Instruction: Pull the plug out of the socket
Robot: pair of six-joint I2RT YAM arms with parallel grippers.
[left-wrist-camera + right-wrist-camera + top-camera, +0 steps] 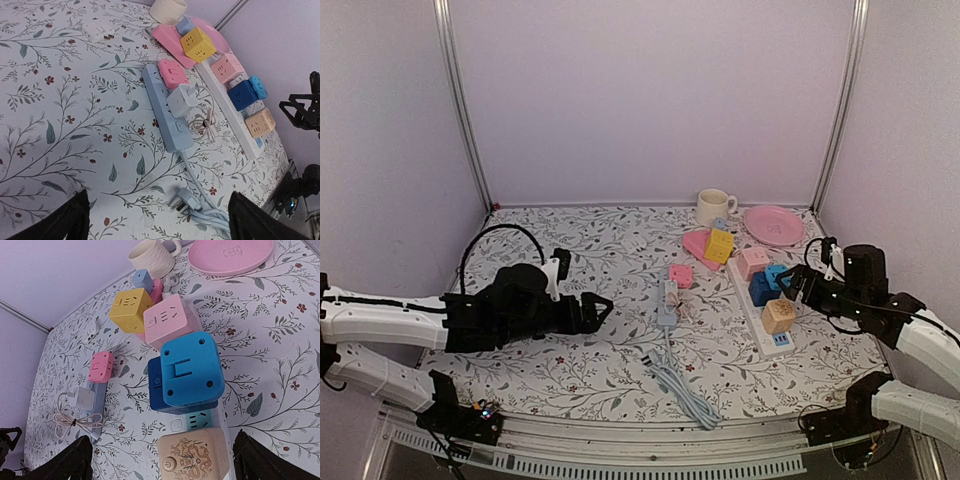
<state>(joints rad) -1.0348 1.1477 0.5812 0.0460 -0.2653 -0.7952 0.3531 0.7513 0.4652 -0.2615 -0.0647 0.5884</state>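
A grey-blue power strip [667, 305] lies mid-table, with a pink cube plug [680, 275] and a white charger [182, 100] plugged into it. A white power strip [760, 318] at the right carries a pink cube [753, 262], a blue cube [767, 283] and a tan cube [779, 315]. My left gripper [595, 308] is open and empty, left of the grey-blue strip [167, 120] and apart from it. My right gripper [792, 287] is open and empty, just right of the blue cube [190, 370], with the tan cube [195, 455] between its fingers' line of sight.
The grey-blue strip's cable [685, 385] lies coiled near the front edge, its loose plug [185, 200] on the cloth. A yellow cube [719, 245] on a pink piece, a cream mug [713, 206] and a pink plate [773, 224] stand at the back right.
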